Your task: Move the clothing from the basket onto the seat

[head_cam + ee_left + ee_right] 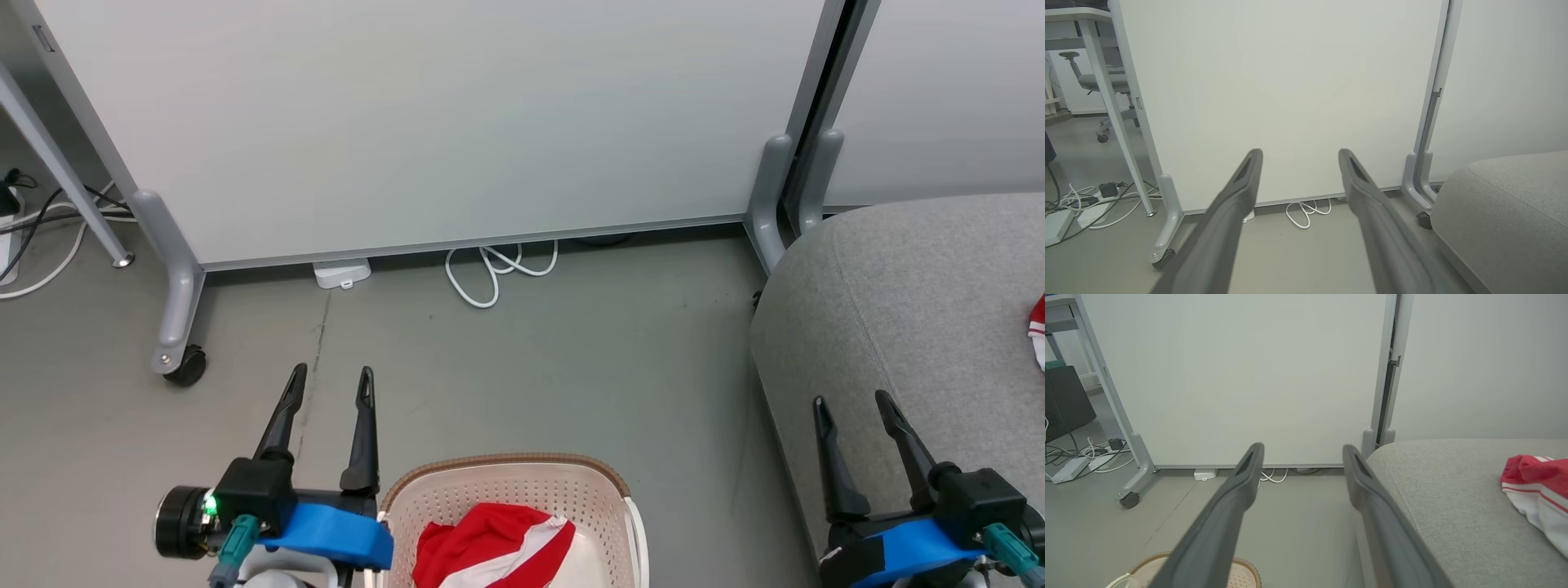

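Head view: my left gripper [333, 371] is hovering above the grey floor [571, 367], just left of the basket [506, 460]. Its two dark fingers are pointing toward the white partition panel [424, 122]. They are standing wide apart, released, gripping no cloth.

My right gripper [851, 400] is hanging at the lower right, over the near left edge of the seat [914, 294]. Its fingers are likewise spread wide, released.

The basket is sitting on the floor between my two arms, at the bottom edge of the picture and closer to the left arm. Its brown rim and perforated cream wall are showing. A red garment [490, 547] with a broad white stripe is lying bunched inside it, apart from both grippers.

A second garment [1535, 482], red on top with white cloth and thin red stripes below, is lying on the seat cushion. It is well to the right of my right fingers and not touching them. In the head view it is showing as just a sliver at the right edge.

Right wrist view: the basket rim is peeking in below my left-hand finger, and the seat's rounded corner is passing under the other finger.

Left wrist view: the open fingers are framing the panel. A looped white cable [1306, 212] is lying on the floor at the panel's foot, and the seat corner is sitting at the right.

A panel caster [186, 367] is resting on the floor ahead and left of my left gripper.
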### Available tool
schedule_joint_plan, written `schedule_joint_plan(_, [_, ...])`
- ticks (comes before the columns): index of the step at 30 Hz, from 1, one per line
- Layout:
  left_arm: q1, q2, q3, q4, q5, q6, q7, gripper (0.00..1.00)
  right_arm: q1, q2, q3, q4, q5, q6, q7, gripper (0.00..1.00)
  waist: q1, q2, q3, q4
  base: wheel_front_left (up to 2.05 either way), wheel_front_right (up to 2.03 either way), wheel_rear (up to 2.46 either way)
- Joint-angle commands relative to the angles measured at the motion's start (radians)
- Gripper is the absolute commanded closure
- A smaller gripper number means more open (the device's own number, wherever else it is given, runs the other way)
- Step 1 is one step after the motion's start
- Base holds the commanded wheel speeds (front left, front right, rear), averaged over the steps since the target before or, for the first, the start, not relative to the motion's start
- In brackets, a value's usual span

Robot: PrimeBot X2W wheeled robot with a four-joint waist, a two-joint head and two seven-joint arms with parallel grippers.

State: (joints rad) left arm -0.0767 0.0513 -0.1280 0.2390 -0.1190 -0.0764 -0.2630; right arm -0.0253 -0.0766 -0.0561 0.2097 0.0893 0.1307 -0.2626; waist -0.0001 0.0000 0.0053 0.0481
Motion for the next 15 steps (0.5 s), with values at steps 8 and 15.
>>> schedule_joint_plan(8, [-0.078, 0.001, -0.039, 0.057, 0.044, -0.030, -0.003, 0.00, -0.029, 0.001, 0.008, 0.001, 0.002, 0.000, -0.003, 0.00, 0.0001, 0.0000, 0.025, -0.015, 0.00, 0.00, 0.00])
schedule_joint_plan(15, [-0.180, 0.028, -0.111, 0.168, 0.069, -0.049, -0.003, 0.00, -0.089, -0.012, 0.025, -0.016, 0.011, 0.000, -0.003, 0.00, 0.0001, 0.0000, 0.108, -0.051, 0.00, 0.00, 0.00])
